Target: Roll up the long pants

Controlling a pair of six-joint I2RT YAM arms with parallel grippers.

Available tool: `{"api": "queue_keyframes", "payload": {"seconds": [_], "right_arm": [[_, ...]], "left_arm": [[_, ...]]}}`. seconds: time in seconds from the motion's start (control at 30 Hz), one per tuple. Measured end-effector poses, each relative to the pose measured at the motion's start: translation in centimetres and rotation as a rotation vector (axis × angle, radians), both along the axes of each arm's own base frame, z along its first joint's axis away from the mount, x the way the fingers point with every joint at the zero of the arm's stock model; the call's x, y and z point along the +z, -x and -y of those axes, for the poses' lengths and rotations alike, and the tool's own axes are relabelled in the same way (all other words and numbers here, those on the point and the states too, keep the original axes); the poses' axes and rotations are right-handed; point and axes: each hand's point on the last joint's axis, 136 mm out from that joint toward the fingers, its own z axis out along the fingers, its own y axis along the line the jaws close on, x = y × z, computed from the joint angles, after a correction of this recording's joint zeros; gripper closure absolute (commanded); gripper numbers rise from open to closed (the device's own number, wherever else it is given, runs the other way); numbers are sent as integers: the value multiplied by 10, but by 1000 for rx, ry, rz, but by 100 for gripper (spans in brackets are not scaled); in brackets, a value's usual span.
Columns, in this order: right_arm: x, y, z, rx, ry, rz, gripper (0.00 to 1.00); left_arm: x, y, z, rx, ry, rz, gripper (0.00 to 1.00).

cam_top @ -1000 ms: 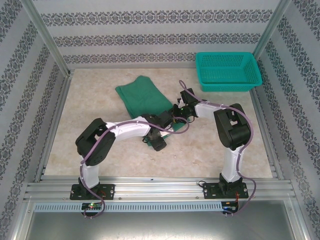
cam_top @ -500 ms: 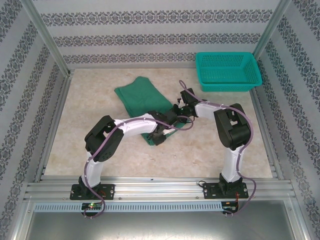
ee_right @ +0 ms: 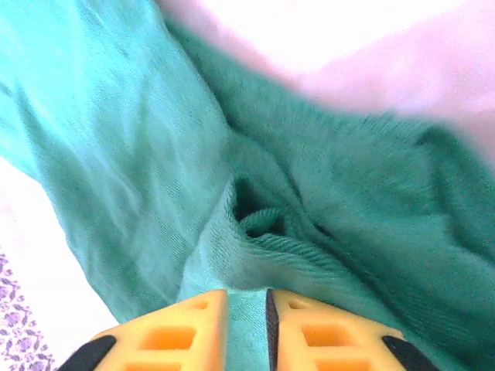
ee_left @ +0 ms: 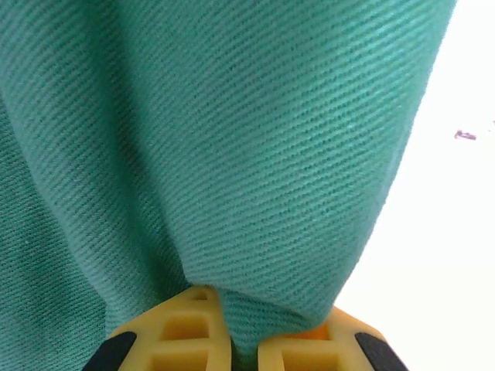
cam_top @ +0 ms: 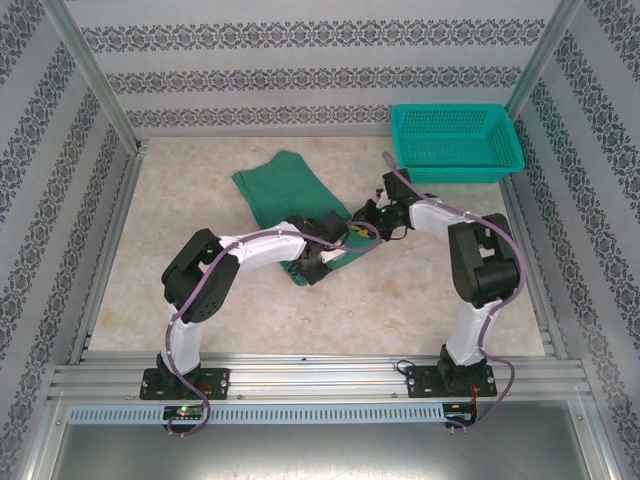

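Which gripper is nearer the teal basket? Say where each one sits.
Right. The right gripper is over the long pants a little way front-left of the teal basket. The left gripper pinches the pants' near end, farther from the basket, beyond the right gripper.

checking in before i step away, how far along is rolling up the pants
Done: the dark green soft fabric long pants lie folded into a narrow strip. In hand: left gripper pinches fabric at its near end. Left: the rolling itself; most of the strip lies flat.
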Motion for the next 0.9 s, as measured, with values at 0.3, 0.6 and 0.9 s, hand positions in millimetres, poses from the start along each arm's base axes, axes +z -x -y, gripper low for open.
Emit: {"api": "queue_keyframes", "payload": {"seconds": [0.3, 0.6, 0.9], "right_arm": [[58, -7, 20, -4, 26, 138, 64], [71, 7, 33, -26, 37, 154, 64], [75, 6, 34, -28, 30, 164, 64]], "left_arm": [[21, 36, 42, -7, 294, -286, 100], [69, 17, 38, 181, 607, -486, 100], [94, -15, 17, 412, 776, -606, 100]]}}
